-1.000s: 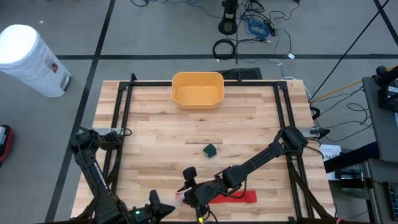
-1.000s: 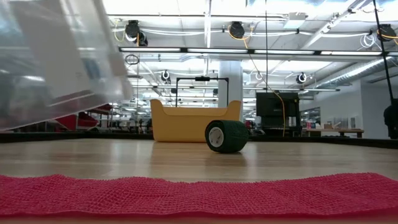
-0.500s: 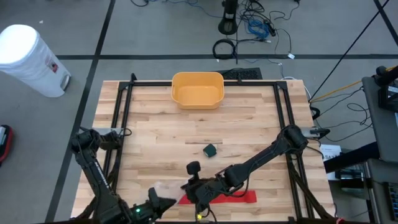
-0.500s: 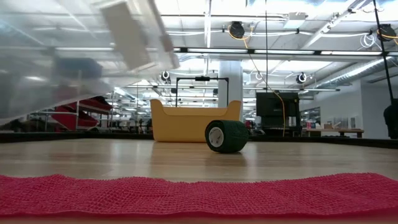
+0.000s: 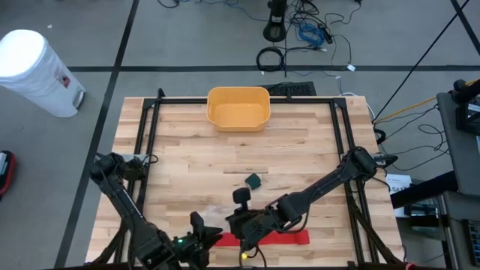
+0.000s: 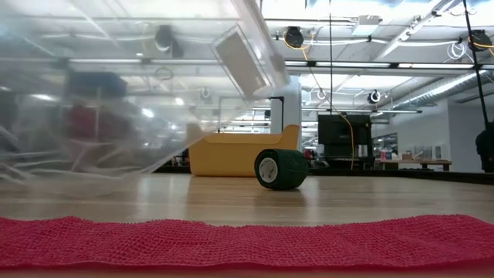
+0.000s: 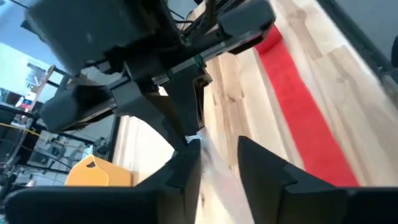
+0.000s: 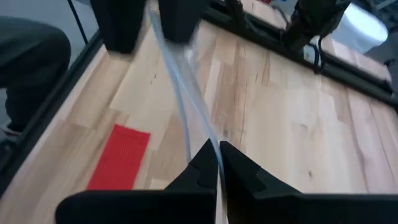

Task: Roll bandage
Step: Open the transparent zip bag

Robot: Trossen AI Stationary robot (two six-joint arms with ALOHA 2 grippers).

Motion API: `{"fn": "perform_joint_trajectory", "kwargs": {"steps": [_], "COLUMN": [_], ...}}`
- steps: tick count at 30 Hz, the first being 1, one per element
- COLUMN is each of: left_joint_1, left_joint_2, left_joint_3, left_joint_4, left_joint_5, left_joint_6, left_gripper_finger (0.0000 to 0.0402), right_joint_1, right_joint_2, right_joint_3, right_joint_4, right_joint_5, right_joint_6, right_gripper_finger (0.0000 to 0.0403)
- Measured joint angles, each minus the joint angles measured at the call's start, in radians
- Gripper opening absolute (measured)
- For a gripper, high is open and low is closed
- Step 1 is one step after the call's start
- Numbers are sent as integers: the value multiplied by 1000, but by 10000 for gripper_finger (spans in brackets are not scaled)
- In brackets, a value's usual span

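A red bandage point(image 5: 274, 238) lies flat and unrolled along the table's near edge. A green rolled bandage point(image 5: 253, 181) rests on its side mid-table. Both grippers meet just above the red strip's left end, with a clear plastic film point(image 6: 116, 100) strung between them. My right gripper point(image 8: 216, 148) is shut on that film. My left gripper point(image 7: 217, 148) faces it with a gap between its fingers, and the film runs into that gap. My right gripper pinches a gathered edge of the clear film point(image 8: 210, 138) between its two fingertips, coming slanting down from the table's right. The film is lifted off the table and stretches from the fingers toward my left gripper. My left gripper has the film point(image 7: 208, 158) passing between its parted fingers; whether they touch it, I cannot tell.
A yellow bin point(image 5: 238, 109) stands at the middle of the far edge. Black frame rails point(image 5: 146, 150) run along the table's left and right sides. Bare wood lies between the green roll and the bin.
Both grippers have shifted toward the table's right edge, the right one also rising. The clear film has swung with them: in the low view it now spreads farther right and hangs lower, close to the table. The red strip and the green roll have stayed put.
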Motion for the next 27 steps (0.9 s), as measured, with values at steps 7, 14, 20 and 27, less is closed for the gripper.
{"fn": "perform_joint_trajectory", "kwargs": {"steps": [7, 14, 20, 27], "left_joint_1": [-20, -36, -40, -39], "left_joint_2": [0, 0, 0, 0], "left_joint_3": [0, 0, 0, 0], "left_joint_4": [4, 11, 30, 53], "left_joint_5": [-8, 90, 136, 163], "left_joint_6": [-64, -66, -66, -66], "left_gripper_finger": [138, 139, 139, 139], "right_joint_1": [-40, -48, -47, -58], "right_joint_2": [0, 0, 1, 1], "right_joint_3": [0, 0, 0, 0], "right_joint_4": [-53, -60, -72, -78], "right_joint_5": [3, 2, 1, 1], "right_joint_6": [33, 38, 38, 32], "right_gripper_finger": [0, 0, 0, 0]}}
